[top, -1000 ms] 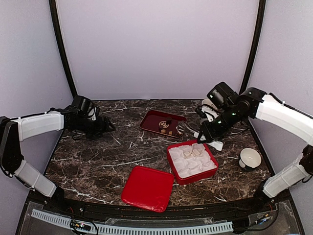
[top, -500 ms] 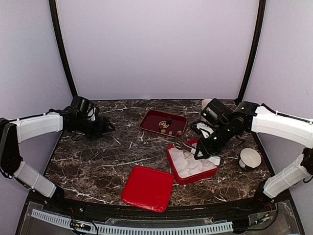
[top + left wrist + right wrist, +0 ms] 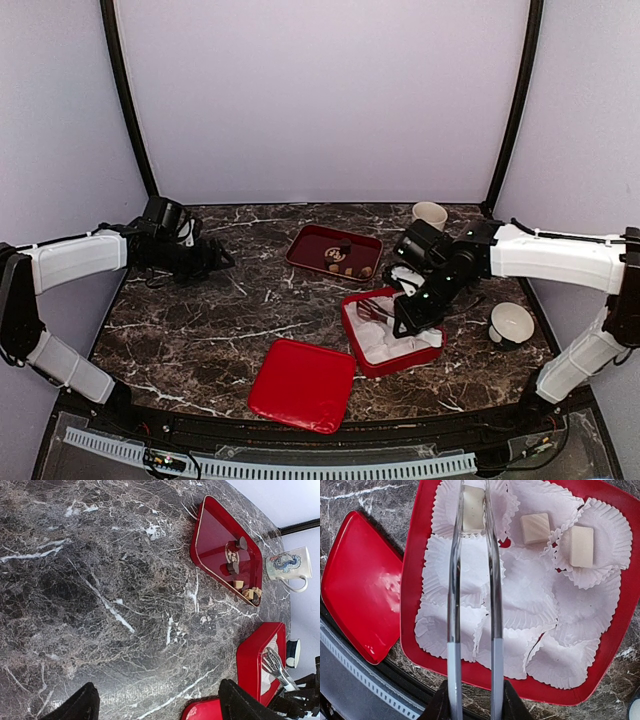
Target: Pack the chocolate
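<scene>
My right gripper (image 3: pixel 472 696) is shut on metal tongs (image 3: pixel 472 580) and reaches over the red box (image 3: pixel 615 630), which is lined with white paper cups. A cream chocolate (image 3: pixel 473 505) sits between the tong tips at a cup in the box's far left corner. Two more cream chocolates (image 3: pixel 535 528) (image 3: pixel 581 546) lie in cups beside it. In the top view the right gripper (image 3: pixel 412 303) is over the box (image 3: pixel 352 330). Brown and tan chocolates (image 3: pixel 342 258) lie on the red tray (image 3: pixel 310 243). My left gripper (image 3: pixel 215 258) is open and empty, low over the marble at the left.
The red lid (image 3: pixel 303 385) lies flat in front of the box. A printed mug (image 3: pixel 430 214) stands at the back right. A white cup (image 3: pixel 512 323) stands right of the box. The left wrist view shows the tray (image 3: pixel 212 535), mug (image 3: pixel 289 565) and box (image 3: pixel 252 662).
My right arm has swung from the box's far right edge toward the front left, bringing the tongs over the box. The left arm has not moved.
</scene>
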Robot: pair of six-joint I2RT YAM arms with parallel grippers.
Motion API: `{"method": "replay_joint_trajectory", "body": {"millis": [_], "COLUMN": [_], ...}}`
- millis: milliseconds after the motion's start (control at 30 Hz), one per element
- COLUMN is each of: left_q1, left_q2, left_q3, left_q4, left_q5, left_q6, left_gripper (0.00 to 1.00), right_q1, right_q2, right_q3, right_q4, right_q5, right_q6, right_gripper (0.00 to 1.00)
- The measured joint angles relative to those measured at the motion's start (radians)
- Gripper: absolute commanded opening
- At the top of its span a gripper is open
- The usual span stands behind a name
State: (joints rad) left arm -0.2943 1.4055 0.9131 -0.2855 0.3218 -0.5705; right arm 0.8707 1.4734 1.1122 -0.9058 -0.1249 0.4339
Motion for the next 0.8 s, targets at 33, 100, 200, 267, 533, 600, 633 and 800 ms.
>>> {"method": "replay_joint_trajectory", "body": {"millis": [33, 100, 200, 267, 533, 600, 633, 800], "left_q1": [0.0, 0.0, 0.0, 0.0, 0.0, 0.0, 0.0, 0.0], "left_q2": [0.0, 0.0, 0.0, 0.0, 0.0, 0.0, 0.0, 0.0], "left_q3": [0.0, 0.0, 0.0, 0.0, 0.0, 0.0, 0.0, -0.002], "left_q4": [0.0, 0.0, 0.0, 0.0, 0.0, 0.0, 0.0, 0.0], "left_q5": [0.0, 0.0, 0.0, 0.0, 0.0, 0.0, 0.0, 0.0], "left_q6": [0.0, 0.0, 0.0, 0.0, 0.003, 0.005, 0.006, 0.011], "left_gripper": [0.85, 0.85, 0.85, 0.85, 0.85, 0.85, 0.85, 0.86], "right_q1": [0.0, 0.0, 0.0, 0.0, 0.0, 0.0, 0.0, -0.031], "right_q2": [0.001, 0.001, 0.004, 0.008, -0.001, -0.014, -0.019, -0.008], "right_q3": [0.0, 0.0, 0.005, 0.019, 0.097, 0.13, 0.151, 0.298], "right_q4": [0.002, 0.004, 0.004, -0.002, -0.052, -0.082, -0.098, -0.146], "right_q5": [0.003, 0.01, 0.018, 0.022, 0.032, 0.034, 0.035, 0.034], "right_q6": [0.001, 0.002, 0.003, 0.005, 0.005, 0.003, 0.001, -0.026], "right_gripper": [0.29, 0.32, 0.35, 0.35, 0.36, 0.36, 0.36, 0.36]}}
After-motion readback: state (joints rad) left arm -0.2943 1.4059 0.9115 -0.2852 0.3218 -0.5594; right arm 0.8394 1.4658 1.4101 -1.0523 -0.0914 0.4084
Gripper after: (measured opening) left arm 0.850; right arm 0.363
